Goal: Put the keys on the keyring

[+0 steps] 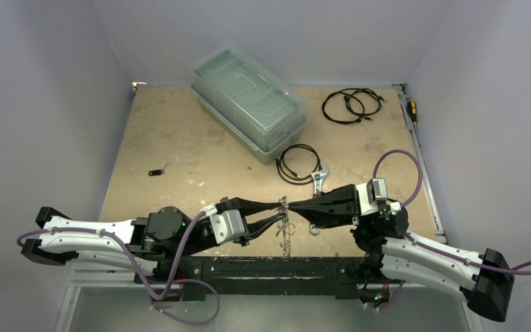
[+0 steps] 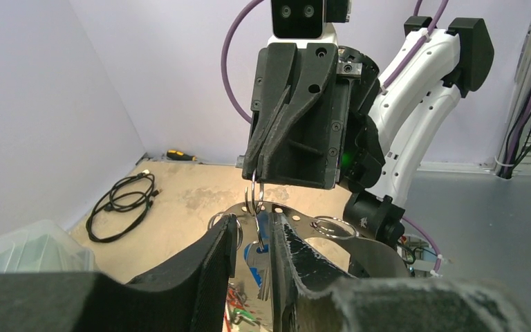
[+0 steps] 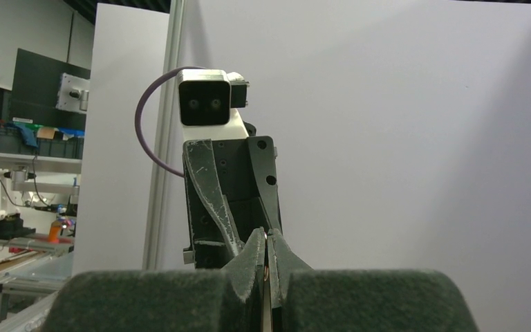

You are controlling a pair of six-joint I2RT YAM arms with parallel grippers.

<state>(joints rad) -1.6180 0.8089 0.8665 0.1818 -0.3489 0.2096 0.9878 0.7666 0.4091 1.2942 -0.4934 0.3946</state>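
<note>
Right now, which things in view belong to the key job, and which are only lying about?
For the job: keyring, blue-tagged key, small black-tagged piece, perhaps a key, left gripper, right gripper.
Just lying about: adjustable wrench, clear lidded box, black cable coils, screwdriver.

A clear plastic box (image 1: 249, 104) with a clip-on lid sat at an angle on the tan table (image 1: 173, 138), toward its far side. Just off the box's near right corner lay a black coiled cable (image 1: 299, 163). A little farther from the box on that same side showed the silvery head of an adjustable wrench (image 1: 321, 180). To the right of the box, level with its far end, lay a second bundle of black cable (image 1: 351, 105). Further right of the box, along the table's edge, lay a yellow-and-black screwdriver (image 1: 411, 111). Well off the box's near left side lay a small black object (image 1: 155, 172), too small to identify.
</note>
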